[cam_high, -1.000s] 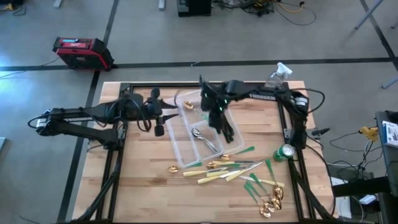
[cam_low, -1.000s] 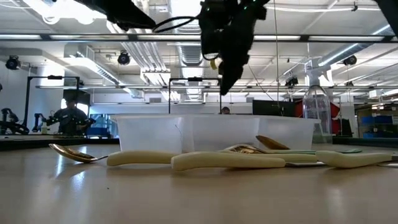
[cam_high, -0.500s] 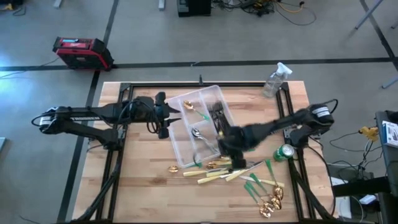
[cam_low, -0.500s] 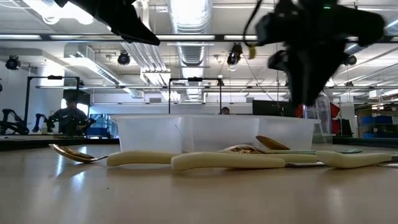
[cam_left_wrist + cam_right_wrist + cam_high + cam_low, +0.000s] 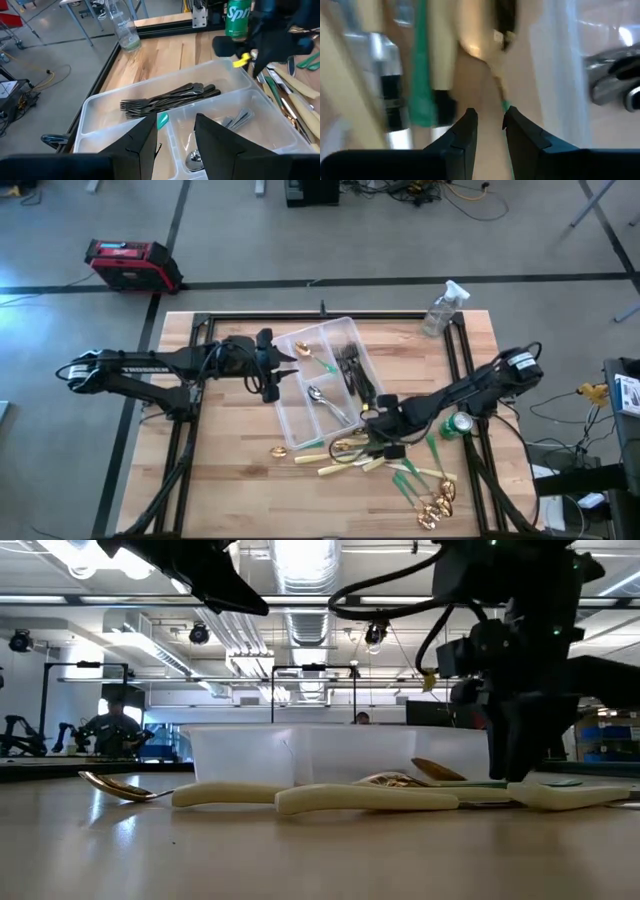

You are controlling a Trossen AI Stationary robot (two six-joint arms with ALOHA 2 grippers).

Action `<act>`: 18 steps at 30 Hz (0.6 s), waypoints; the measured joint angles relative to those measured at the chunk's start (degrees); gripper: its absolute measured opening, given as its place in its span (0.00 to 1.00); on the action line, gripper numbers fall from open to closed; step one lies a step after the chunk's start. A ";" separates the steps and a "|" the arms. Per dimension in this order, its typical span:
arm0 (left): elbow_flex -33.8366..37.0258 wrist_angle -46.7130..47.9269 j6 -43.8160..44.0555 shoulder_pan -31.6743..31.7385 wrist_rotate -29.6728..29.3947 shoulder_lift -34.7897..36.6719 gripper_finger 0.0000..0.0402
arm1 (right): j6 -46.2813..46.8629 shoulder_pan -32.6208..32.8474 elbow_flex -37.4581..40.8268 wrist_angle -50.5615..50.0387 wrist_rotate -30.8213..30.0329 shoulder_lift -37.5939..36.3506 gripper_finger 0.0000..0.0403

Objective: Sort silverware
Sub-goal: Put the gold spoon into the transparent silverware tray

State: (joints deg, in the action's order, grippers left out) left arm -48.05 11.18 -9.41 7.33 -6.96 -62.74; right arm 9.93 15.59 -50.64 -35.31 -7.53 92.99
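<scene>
While most cutlery (image 5: pixel 385 462) lies loose on the table (image 5: pixel 230 480), the clear tray (image 5: pixel 322 380) holds dark forks (image 5: pixel 170 99), silver spoons (image 5: pixel 325 402), one gold spoon (image 5: pixel 312 356); right gripper (image 5: pixel 385 442) low over the pile, fingers narrowly apart, empty; left gripper (image 5: pixel 268 366) beside the tray, part open.

One clear tray (image 5: pixel 292 395), one green can (image 5: pixel 459 425), one spray bottle (image 5: pixel 442 308), perhaps five dark forks (image 5: pixel 170 98).

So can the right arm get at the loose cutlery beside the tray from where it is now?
Probably yes. The right gripper hangs low over the loose cutlery beside the clear tray, and nothing lies on top of the pile. The left gripper waits at the tray's far side, out of the way.
</scene>
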 joint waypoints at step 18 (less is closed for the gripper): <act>0.00 0.24 -0.14 0.00 0.00 0.04 0.30 | -5.46 -4.46 1.72 6.30 4.17 4.19 0.03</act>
State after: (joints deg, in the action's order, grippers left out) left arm -48.05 11.42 -9.55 7.33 -6.96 -62.70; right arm 4.47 11.13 -48.93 -29.02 -3.35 97.18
